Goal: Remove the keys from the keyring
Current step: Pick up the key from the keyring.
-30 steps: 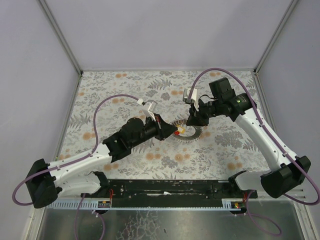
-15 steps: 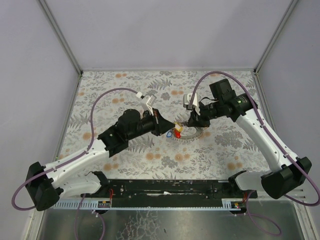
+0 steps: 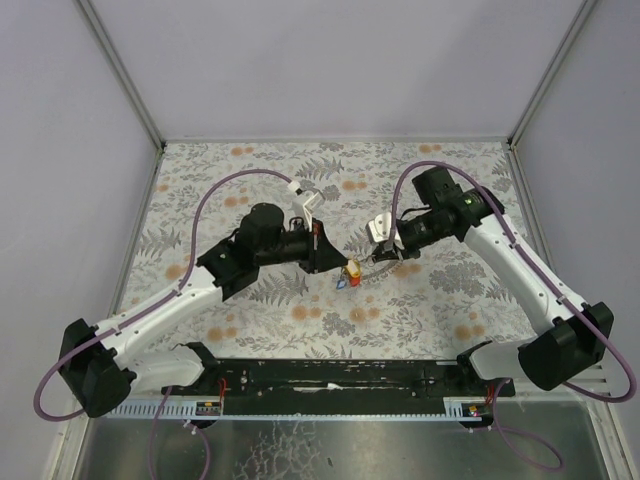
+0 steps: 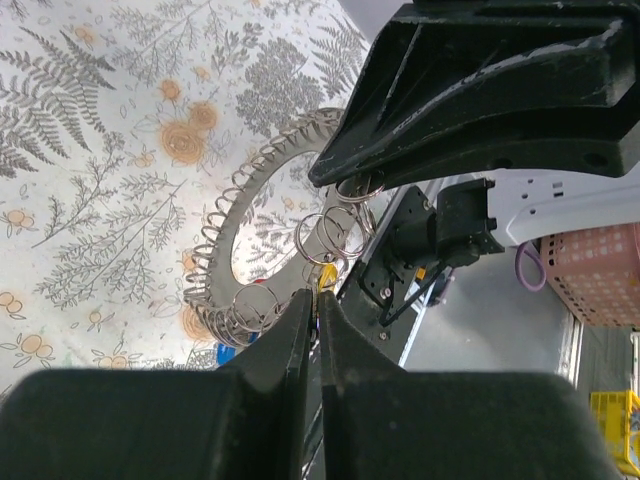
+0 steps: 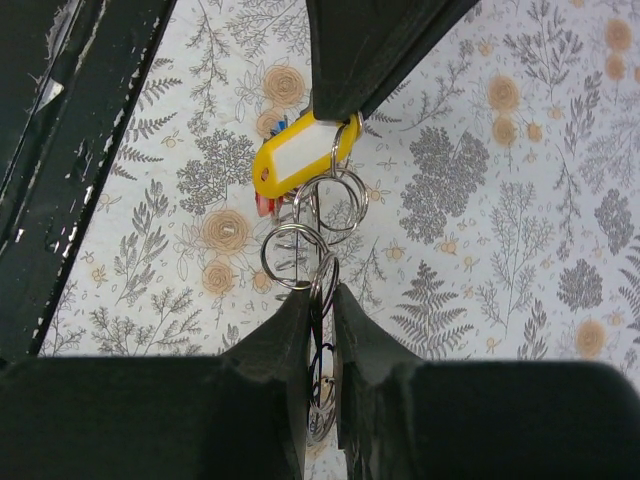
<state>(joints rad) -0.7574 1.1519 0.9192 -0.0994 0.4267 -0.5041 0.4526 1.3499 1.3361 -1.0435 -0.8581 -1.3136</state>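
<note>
The tabletop (image 3: 430,300) bears a grey floral print. Plain pale lilac walls (image 3: 330,70) enclose it from 9 to 3 o'clock.

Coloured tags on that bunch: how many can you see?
3: a yellow tag pinched by the left hand, a red one tucked behind it, a blue one beside the coiled ring. Others may be hidden.

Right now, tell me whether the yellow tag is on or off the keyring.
On: the yellow tag hangs on small split rings linked to the keyring, with the left gripper pinching its top.
</note>
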